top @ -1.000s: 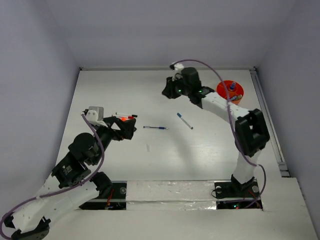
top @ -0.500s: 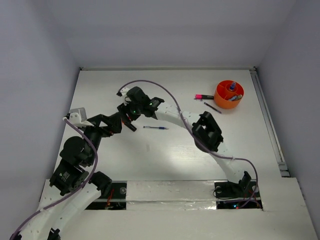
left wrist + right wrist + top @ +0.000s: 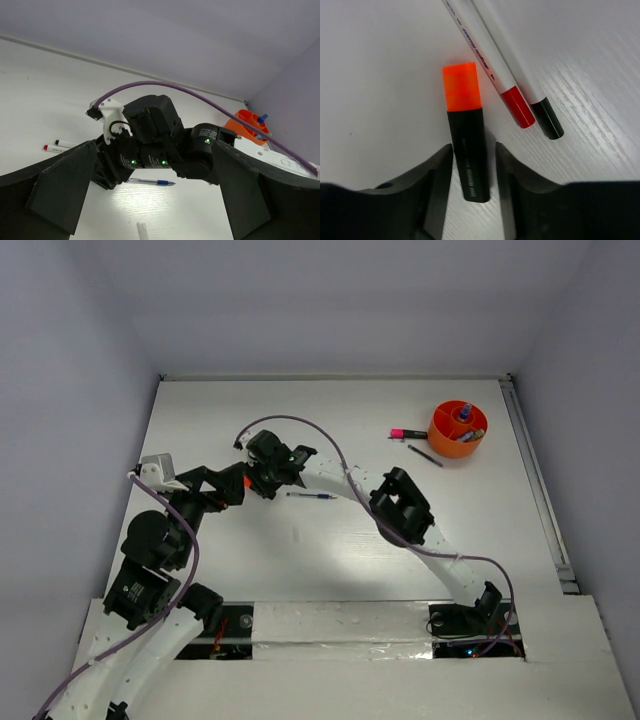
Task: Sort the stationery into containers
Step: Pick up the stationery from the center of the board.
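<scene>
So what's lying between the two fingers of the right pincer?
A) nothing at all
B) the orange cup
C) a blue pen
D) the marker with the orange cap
D: the right wrist view shows the marker with the orange cap lying between the fingers of the right pincer, with a red-capped pen and a black-capped pen just beside it.
</scene>
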